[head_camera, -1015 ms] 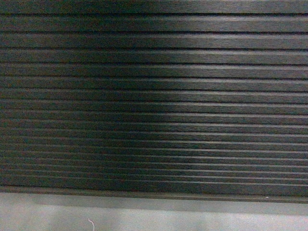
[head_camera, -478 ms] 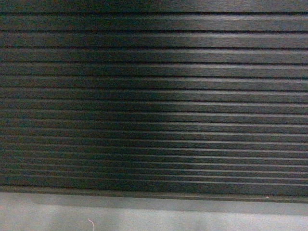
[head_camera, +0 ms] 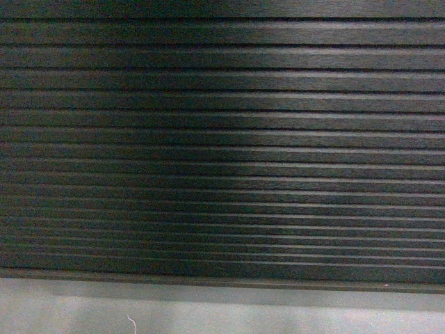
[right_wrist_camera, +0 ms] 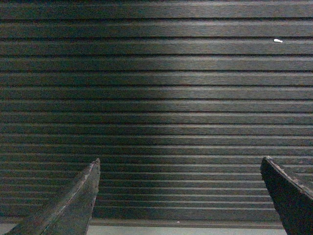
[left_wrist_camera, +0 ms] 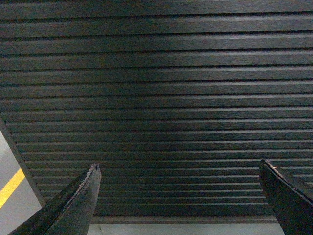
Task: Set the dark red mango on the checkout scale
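The checkout's ribbed black front panel (head_camera: 222, 139) fills the head view, and it also fills the left wrist view (left_wrist_camera: 161, 88) and the right wrist view (right_wrist_camera: 161, 88). The dark red mango and the scale are out of view. My left gripper (left_wrist_camera: 178, 166) faces the panel, open, with nothing between its two dark fingers. My right gripper (right_wrist_camera: 180, 164) is likewise open and empty in front of the panel. Neither gripper shows in the head view.
A strip of grey floor (head_camera: 222, 313) runs below the panel's lower edge. In the left wrist view the panel's left end (left_wrist_camera: 17, 156) shows, with grey floor and a yellow floor line (left_wrist_camera: 9, 188) beyond it. A small white mark (right_wrist_camera: 278, 40) sits on the panel.
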You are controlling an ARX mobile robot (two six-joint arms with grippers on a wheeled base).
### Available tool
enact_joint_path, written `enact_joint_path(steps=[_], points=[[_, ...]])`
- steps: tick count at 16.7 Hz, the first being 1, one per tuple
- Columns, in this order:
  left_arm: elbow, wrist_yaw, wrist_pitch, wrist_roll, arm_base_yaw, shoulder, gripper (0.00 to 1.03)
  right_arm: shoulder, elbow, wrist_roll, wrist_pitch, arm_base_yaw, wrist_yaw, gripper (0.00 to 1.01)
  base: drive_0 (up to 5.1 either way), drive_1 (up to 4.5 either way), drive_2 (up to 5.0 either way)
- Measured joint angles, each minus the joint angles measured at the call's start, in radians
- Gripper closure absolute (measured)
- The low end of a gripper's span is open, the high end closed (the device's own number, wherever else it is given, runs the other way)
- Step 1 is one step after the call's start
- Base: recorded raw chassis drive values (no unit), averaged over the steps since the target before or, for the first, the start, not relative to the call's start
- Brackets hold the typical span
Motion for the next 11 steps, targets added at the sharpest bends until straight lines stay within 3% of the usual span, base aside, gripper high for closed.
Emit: enact_joint_path(steps=[11], points=[[0.0, 0.0, 0.0, 0.0, 0.0, 0.0, 0.05, 0.0, 0.0, 0.0, 0.0, 0.0, 0.0, 0.03, 0.0, 0.0, 0.0]])
